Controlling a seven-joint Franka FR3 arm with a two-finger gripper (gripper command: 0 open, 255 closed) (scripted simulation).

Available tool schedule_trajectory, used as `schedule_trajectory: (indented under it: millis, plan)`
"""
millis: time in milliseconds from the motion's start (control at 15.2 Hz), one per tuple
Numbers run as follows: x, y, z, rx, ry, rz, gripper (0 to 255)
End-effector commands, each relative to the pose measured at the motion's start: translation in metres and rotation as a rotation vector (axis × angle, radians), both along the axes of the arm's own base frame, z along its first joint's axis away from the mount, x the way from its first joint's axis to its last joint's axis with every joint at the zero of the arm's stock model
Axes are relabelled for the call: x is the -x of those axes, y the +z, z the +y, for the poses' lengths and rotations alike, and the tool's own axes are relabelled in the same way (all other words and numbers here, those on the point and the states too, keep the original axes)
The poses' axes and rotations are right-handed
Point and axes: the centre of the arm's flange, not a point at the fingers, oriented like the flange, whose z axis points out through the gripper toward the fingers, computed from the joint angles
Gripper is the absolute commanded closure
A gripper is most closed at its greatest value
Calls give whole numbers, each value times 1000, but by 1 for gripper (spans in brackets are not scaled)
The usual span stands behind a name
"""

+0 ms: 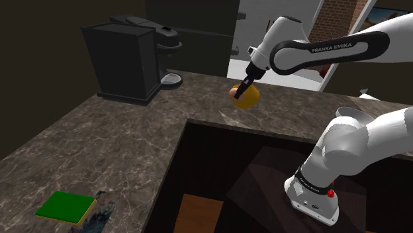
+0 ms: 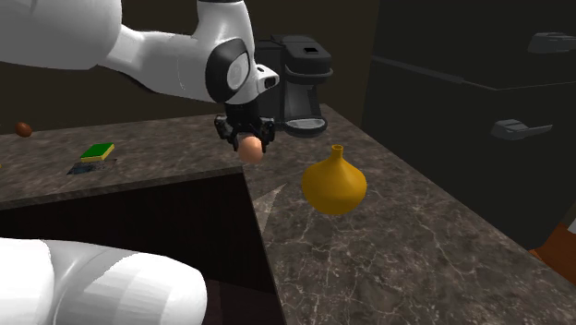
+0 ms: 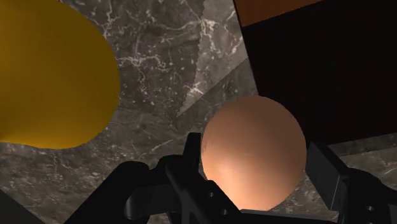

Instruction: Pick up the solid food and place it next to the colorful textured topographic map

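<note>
Brown egg (image 3: 253, 153) clamped in partly closed black pincer (image 3: 257, 175), above marble counter (image 3: 159, 63) edge, beside yellow vase (image 3: 51, 76)

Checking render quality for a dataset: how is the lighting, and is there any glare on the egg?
Shoulder view: dim overall, the counter dark. Wrist view: the egg carries a soft highlight low on its surface, no harsh glare. Second exterior view: the yellow vase is softly shaded, without glare.
</note>
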Motion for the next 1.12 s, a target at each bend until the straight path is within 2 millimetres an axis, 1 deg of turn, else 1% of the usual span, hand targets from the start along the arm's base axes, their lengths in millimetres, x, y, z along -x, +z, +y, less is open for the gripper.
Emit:
schedule_trajectory:
  millis: [0,1056]
  plan:
    - [-6,-1,25,-1,-2,0,255]
    - [-65,0,228,-1,-2,0,255]
